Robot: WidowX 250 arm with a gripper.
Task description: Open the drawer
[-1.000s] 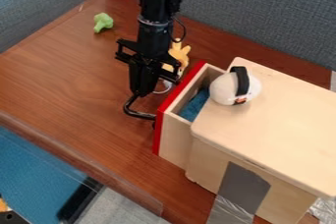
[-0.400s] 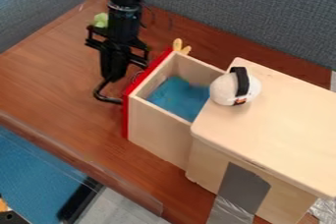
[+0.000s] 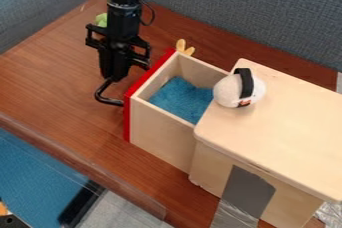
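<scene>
While the drawer (image 3: 160, 134) stands open, the gripper (image 3: 112, 78) touches its handle (image 3: 101, 98).

No writing, label, brand, number or sign can be read.

The black arm (image 3: 121, 17) hangs steeply, its gripper (image 3: 111, 78) pointing down
</scene>
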